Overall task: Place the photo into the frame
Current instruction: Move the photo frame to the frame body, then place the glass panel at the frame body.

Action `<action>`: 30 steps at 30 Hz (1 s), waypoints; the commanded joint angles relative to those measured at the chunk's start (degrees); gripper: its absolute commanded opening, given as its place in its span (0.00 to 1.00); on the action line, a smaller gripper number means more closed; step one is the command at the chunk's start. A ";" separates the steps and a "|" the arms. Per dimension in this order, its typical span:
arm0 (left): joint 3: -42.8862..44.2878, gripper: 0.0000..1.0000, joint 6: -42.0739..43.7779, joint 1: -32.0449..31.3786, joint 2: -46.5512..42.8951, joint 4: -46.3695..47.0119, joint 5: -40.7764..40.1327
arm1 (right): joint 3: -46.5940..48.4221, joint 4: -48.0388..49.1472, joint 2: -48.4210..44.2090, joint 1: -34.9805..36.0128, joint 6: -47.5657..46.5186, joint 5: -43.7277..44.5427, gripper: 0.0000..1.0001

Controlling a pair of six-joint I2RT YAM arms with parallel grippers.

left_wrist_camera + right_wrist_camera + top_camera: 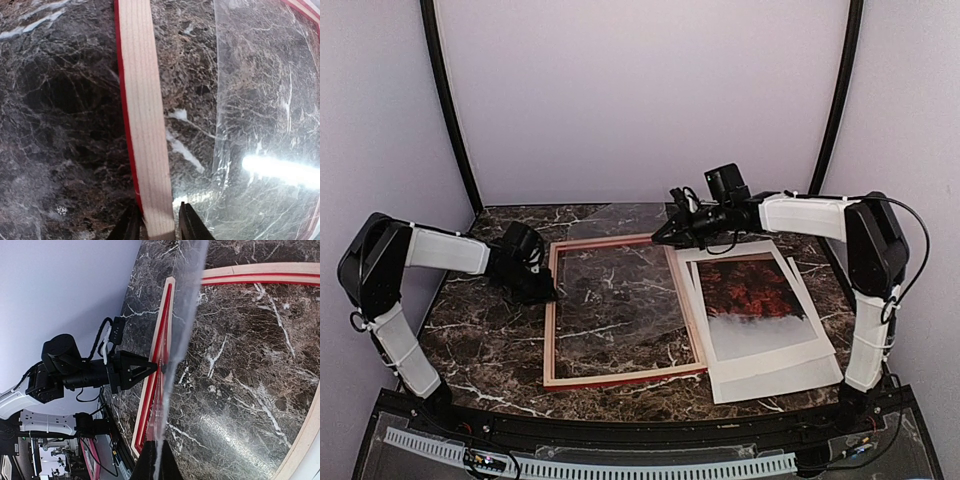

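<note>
The frame lies back side up on the marble table, pale wood showing. My left gripper is opening around its left rail; in the left wrist view the fingers are on both sides of the rail. My right gripper is at the frame's far right corner, shut on the edge of the clear pane, which stands tilted above the frame opening. The pane also shows in the left wrist view. The photo lies face up to the right of the frame, untouched.
The photo rests on a cream-white mat, with another white sheet under it near the front right. Pale walls and black posts close in the table's back and sides. The left arm shows across the frame in the right wrist view.
</note>
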 commanded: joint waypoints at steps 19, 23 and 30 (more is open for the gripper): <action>7.93 0.71 5.95 6.93 -19.33 -13.39 -10.65 | 14.18 -6.50 -8.69 7.60 1.70 3.99 0.00; 7.65 0.76 7.88 10.87 -22.58 -15.28 -14.00 | 16.60 -5.31 -7.20 10.11 3.26 3.25 0.00; 7.08 0.82 9.43 12.59 -26.54 -16.36 -17.92 | 12.46 0.52 -4.81 10.41 6.52 1.97 0.00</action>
